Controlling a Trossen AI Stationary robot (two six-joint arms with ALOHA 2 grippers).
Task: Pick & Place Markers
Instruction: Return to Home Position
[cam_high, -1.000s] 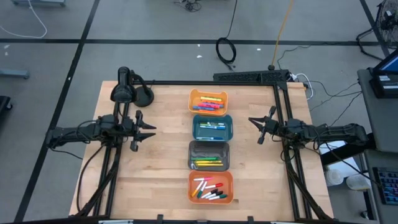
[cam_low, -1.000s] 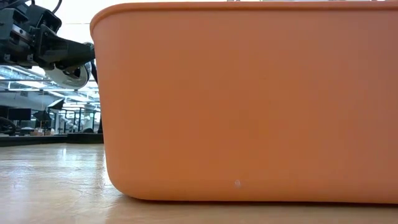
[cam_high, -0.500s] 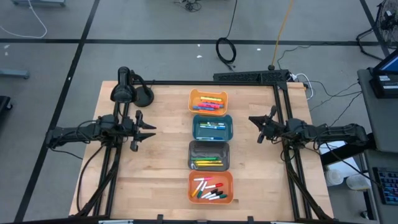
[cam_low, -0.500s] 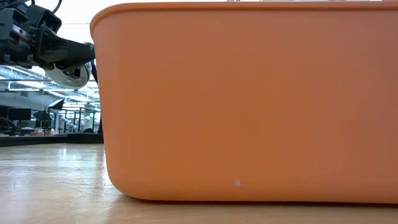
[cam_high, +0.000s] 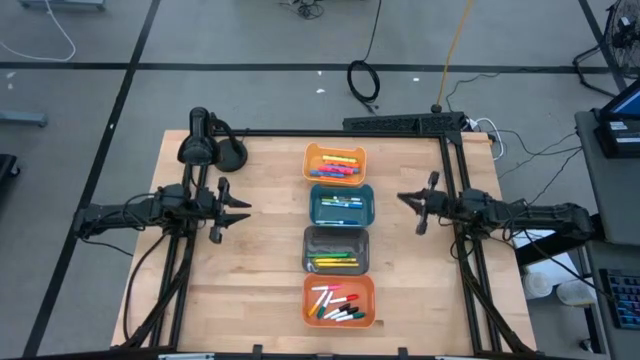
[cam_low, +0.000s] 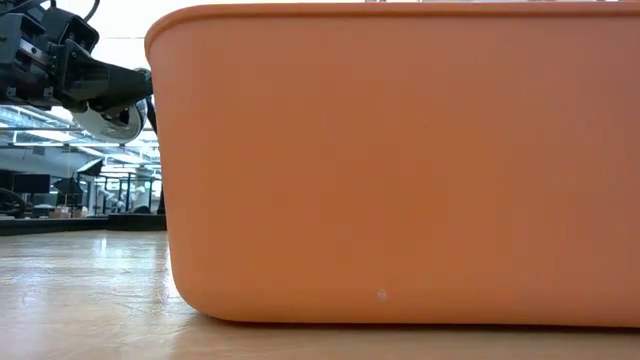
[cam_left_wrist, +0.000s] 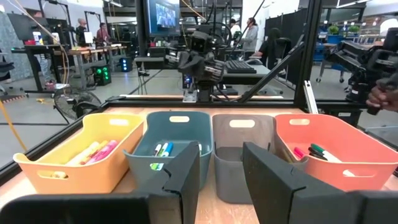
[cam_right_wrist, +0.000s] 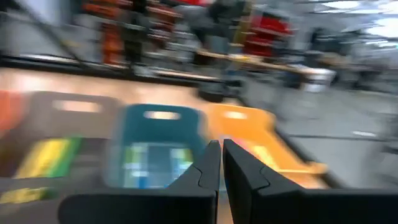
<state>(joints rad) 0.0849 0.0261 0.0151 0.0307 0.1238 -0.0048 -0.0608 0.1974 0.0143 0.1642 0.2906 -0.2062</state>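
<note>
Dark fingers of the left gripper (cam_left_wrist: 222, 152) are held apart, with nothing between them. It is stationed over the left side of the counter (cam_high: 265, 285), level with the teal bin (cam_left_wrist: 140, 174). The right gripper (cam_right_wrist: 221, 149) is seen with its fingers brought together, only a slit left, and nothing is clamped. It is placed opposite, level with the same bin, and somewhat nearer the bin row than the left one.

Between the two grippers, four bins are lined up down the middle of the counter, each just beside the next. The light orange bin (cam_left_wrist: 68, 177) is farthest back, followed by the teal, the grey bin (cam_left_wrist: 227, 182), and the orange bin (cam_low: 400, 160) at the front edge.

The markers (cam_high: 338, 305) are found inside the bins only; none is noted loose on the wood. In the three rear bins they are laid mostly crosswise, long axes running from arm to arm. In the orange bin they are fanned at slants.

The sorting is judged complete, with only a retreat to rest left. For that, the markers need not be approached.

Bare wood lies between each gripper and the row, so no obstruction is expected there. A dark stand (cam_high: 205, 148) is fixed at the far left corner, behind the left arm, and should be kept clear. A black frame rail (cam_high: 400, 124) is run along the far edge.
</note>
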